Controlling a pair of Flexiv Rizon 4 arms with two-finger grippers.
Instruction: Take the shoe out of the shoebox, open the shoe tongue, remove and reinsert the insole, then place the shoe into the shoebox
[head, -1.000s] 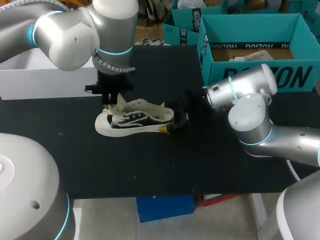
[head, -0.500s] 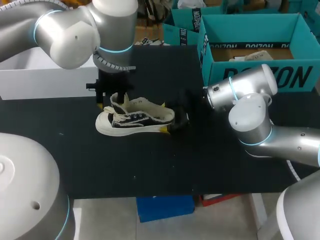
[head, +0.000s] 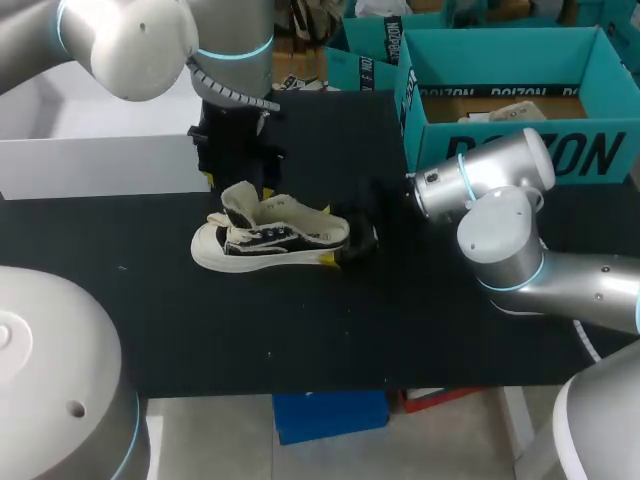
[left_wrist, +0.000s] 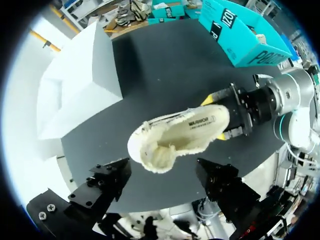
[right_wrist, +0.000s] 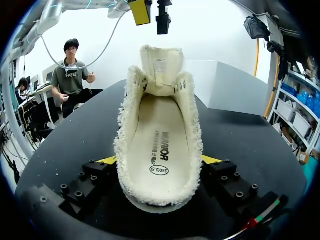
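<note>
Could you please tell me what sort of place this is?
Probably a robotics lab bench: on a black table, the right gripper is shut on a shoe, the left gripper hangs open above it, and a teal shoebox stands at the back.

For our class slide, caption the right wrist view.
Right end effector clamps the shoe heel; tongue raised, insole exposed.

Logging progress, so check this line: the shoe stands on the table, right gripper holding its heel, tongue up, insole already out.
One error: the insole is not out. The right wrist view shows it lying inside the shoe. The rest holds: shoe on the table, right gripper on its heel, tongue up.
</note>
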